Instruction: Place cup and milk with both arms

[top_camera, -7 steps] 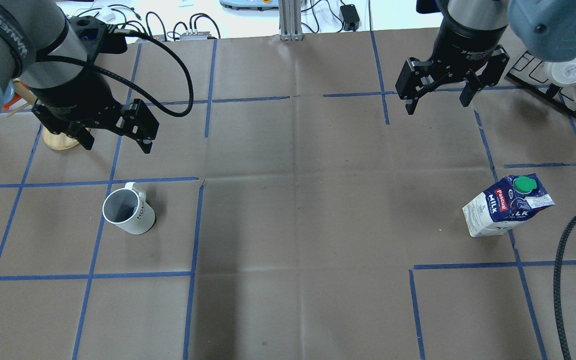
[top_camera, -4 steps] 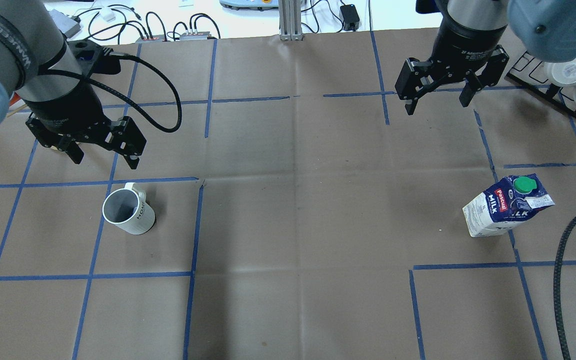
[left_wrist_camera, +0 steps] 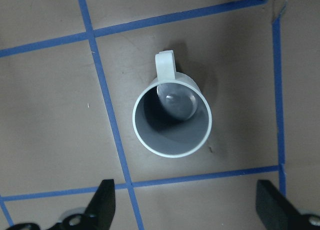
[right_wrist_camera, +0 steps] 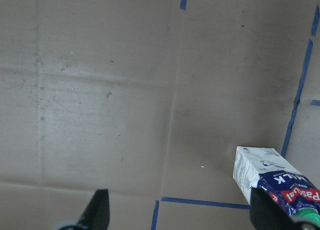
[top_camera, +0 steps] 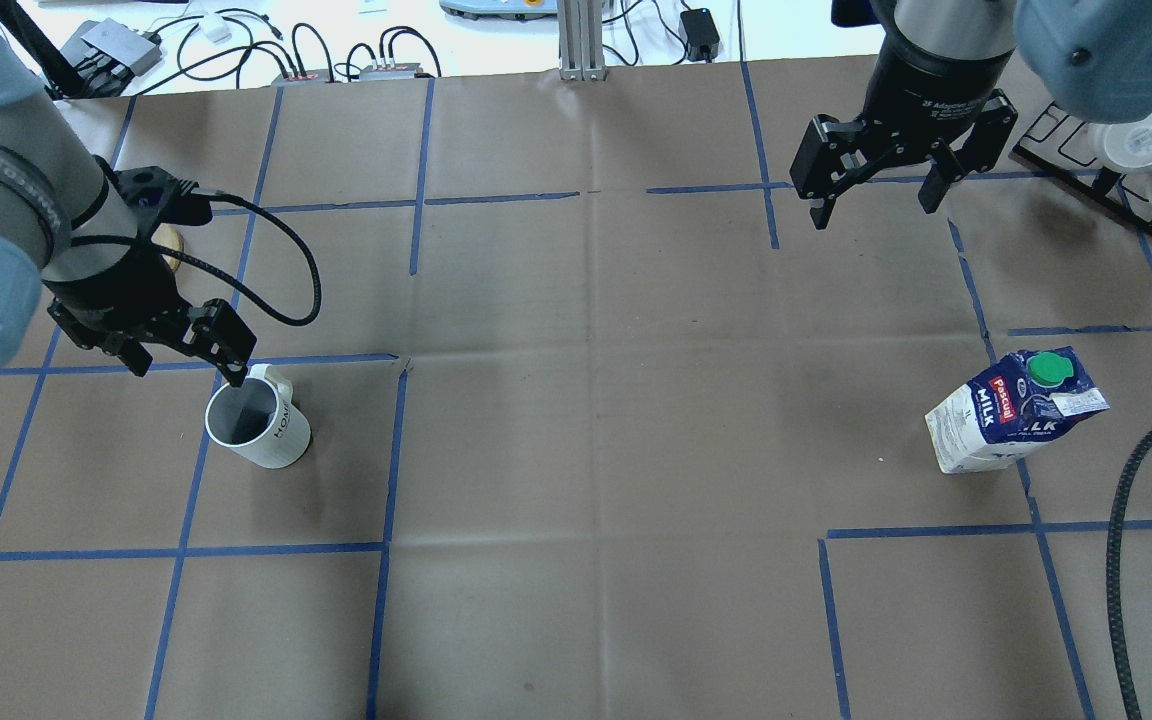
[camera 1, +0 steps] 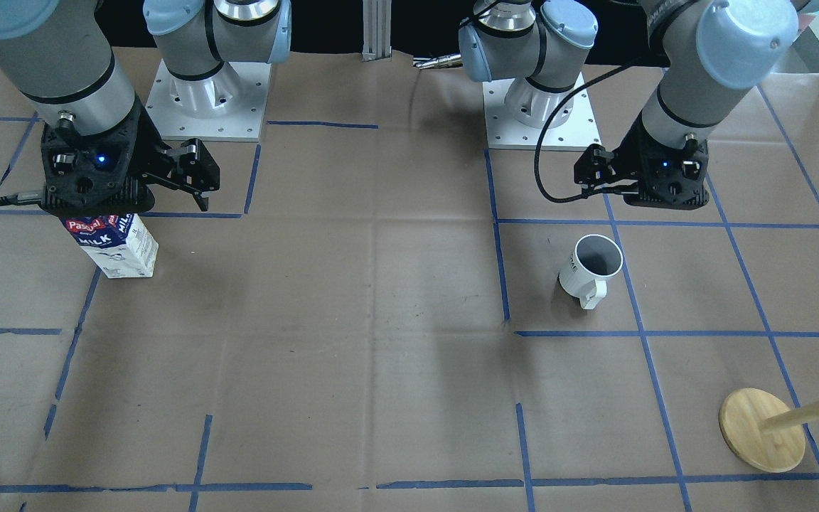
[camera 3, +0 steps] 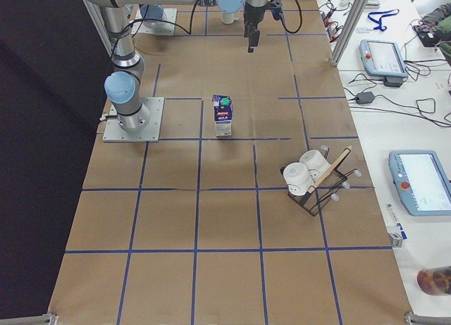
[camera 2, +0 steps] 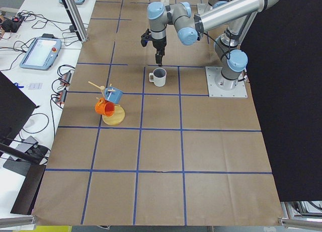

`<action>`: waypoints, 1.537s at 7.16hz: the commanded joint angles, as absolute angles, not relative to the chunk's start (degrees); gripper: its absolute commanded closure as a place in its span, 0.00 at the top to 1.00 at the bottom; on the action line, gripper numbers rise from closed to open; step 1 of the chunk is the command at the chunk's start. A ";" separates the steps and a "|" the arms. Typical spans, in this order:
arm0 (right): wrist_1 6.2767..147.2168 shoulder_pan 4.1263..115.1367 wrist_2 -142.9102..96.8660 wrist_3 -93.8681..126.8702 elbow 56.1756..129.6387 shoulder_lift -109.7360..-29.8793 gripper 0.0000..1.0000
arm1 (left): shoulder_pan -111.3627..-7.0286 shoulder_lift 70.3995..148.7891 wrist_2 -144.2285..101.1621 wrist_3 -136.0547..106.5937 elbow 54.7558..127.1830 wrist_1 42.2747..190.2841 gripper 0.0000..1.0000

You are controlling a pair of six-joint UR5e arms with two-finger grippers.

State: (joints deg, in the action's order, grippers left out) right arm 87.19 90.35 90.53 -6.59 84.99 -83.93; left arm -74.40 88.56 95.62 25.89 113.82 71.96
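The white cup stands upright on the brown table left of centre, its handle pointing away from the robot. It also shows in the front view and the left wrist view. My left gripper is open and empty. It hangs high above the cup. The milk stands upright at the right and also shows in the right wrist view. My right gripper is open, empty and high above the table, slightly to one side of the milk.
A wooden mug tree with a blue and an orange cup stands at the far left. A black rack with white cups stands at the far right. A black cable hangs at the right edge. Blue tape lines grid the table.
My left gripper has moved to the left and down, to high above the cup. The right gripper, the cup and the milk have not moved.
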 commanded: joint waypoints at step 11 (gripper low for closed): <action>87.19 90.35 90.53 -6.59 84.99 -83.94 1.00 | -70.40 100.19 93.87 29.62 116.63 61.61 0.59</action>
